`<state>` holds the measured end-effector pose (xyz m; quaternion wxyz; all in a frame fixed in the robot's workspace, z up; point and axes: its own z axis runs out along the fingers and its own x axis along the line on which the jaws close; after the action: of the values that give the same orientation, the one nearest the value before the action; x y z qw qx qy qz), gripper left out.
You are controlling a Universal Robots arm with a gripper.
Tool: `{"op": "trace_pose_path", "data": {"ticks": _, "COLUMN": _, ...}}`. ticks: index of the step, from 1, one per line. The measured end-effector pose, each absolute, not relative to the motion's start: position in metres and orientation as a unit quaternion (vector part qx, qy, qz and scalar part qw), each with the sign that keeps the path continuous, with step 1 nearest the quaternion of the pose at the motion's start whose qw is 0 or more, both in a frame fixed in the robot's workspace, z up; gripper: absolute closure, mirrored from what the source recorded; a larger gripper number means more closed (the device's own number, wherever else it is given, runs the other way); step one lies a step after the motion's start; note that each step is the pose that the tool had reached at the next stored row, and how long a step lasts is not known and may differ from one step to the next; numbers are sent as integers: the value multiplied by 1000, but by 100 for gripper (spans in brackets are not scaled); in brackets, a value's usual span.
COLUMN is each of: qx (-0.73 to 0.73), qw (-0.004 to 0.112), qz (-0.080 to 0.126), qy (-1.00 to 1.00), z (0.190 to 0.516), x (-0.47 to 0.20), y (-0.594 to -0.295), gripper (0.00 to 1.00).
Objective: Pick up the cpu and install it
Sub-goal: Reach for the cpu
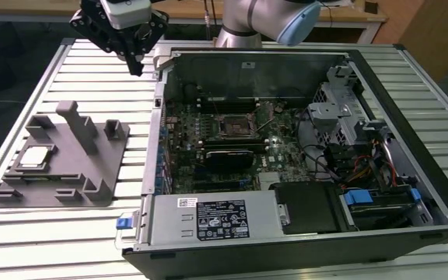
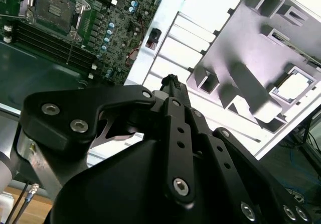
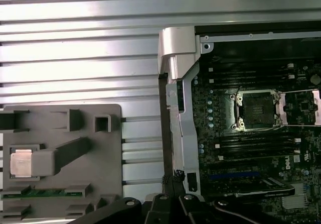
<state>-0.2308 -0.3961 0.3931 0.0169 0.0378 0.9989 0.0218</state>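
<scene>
The cpu, a small square chip with a silver top, lies in a recess of the grey plastic fixture on the slatted table, at the exterior view's left. Both wrist views show the cpu on the fixture. The open motherboard socket sits inside the computer case. My gripper hangs above the table by the case's far corner, between fixture and case, with its fingers shut on nothing.
The open black computer case takes up the exterior view's right, with a power supply, drive cage and cables inside. The fixture has upright posts. Bare table slats lie in front of the fixture.
</scene>
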Motion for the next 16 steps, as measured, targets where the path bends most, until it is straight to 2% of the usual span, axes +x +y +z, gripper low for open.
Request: {"op": "trace_pose_path", "data": {"ticks": 16, "qx": 38, "qw": 17, "qz": 22, "qy": 999, "z": 393, "x": -244, "y": -395, "gripper": 89}}
